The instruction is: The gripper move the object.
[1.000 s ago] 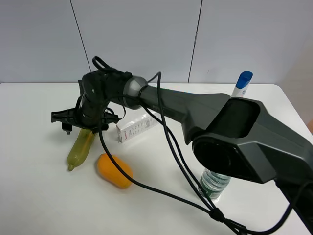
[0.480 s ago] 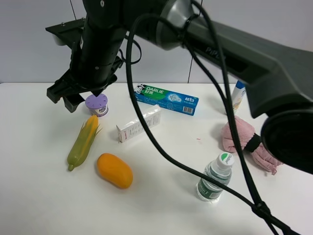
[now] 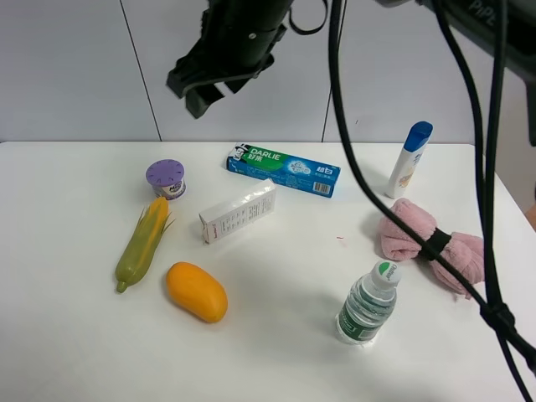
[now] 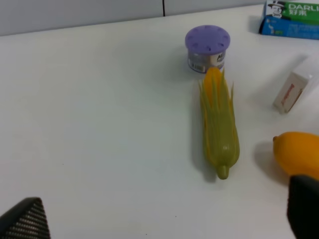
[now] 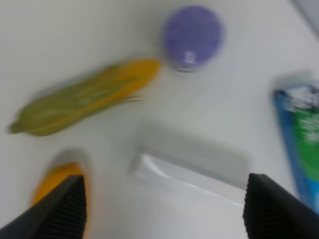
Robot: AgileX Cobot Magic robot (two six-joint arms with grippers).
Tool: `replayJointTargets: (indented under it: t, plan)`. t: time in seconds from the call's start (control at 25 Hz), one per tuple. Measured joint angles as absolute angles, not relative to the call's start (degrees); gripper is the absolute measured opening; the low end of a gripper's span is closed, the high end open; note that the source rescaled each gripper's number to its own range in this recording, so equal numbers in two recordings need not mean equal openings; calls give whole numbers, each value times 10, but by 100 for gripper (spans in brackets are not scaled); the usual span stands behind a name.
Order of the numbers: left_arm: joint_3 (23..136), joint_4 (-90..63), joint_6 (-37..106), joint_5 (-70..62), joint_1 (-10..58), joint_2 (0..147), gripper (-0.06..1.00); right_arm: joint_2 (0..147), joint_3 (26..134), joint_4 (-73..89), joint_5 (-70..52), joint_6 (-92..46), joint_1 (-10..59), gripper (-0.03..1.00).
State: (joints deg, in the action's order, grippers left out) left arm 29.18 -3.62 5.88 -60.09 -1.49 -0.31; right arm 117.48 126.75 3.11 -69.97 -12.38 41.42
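The toy corn cob (image 3: pixel 142 243) lies flat on the white table at the left, its yellow tip toward a purple-lidded jar (image 3: pixel 167 177). My right gripper (image 3: pixel 188 94) is open and empty, high above the table at the back and well clear of the corn. Its wrist view shows the corn (image 5: pixel 79 99) far below, at the upper left. My left gripper (image 4: pixel 164 219) is open and empty, and its wrist view shows the corn (image 4: pixel 218 132) ahead on the table. The left gripper is out of the exterior view.
An orange mango (image 3: pixel 196 291) lies just right of the corn's green end. A white box (image 3: pixel 238 210), a blue toothpaste box (image 3: pixel 283 169), a shampoo bottle (image 3: pixel 407 159), a pink towel (image 3: pixel 427 243) and a water bottle (image 3: pixel 367 306) stand further right.
My right gripper has risen from just above the corn and moved up and to the right. The corn lies where it was.
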Motion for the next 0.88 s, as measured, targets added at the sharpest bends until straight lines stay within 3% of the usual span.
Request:
replayJointTargets:
  t: [0.48, 0.88]
  plan:
    - [292, -36, 59, -601, -15, -3, 100, 1172, 1267, 24, -700, -124, 218, 35]
    - [292, -36, 59, -601, -15, -3, 100, 1148, 1243, -49, -700, -95, 153, 35]
